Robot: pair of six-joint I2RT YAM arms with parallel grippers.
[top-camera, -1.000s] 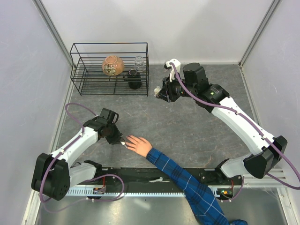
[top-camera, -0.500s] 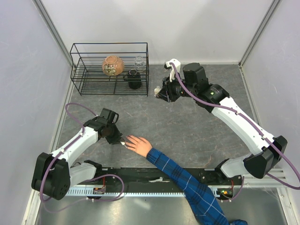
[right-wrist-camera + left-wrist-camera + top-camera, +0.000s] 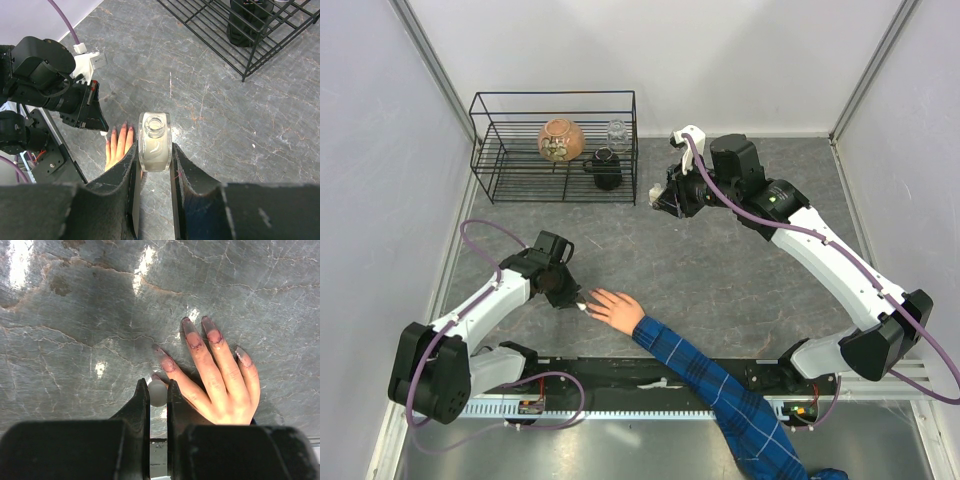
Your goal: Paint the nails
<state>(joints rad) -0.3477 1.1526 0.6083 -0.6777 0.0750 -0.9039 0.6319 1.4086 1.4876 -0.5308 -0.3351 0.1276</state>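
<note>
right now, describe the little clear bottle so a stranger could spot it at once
Find the black wire rack at the table's far side; just right of it the right arm's fingers are shut on a clear bottle. It is squarish with an open neck and, unlike the brown pot, glass jar and black cup, sits outside the rack.

Long pointed nails [image 3: 192, 336], purplish-smeared, on a bare hand [image 3: 225, 395] flat on the grey table [image 3: 75, 315]
</note>
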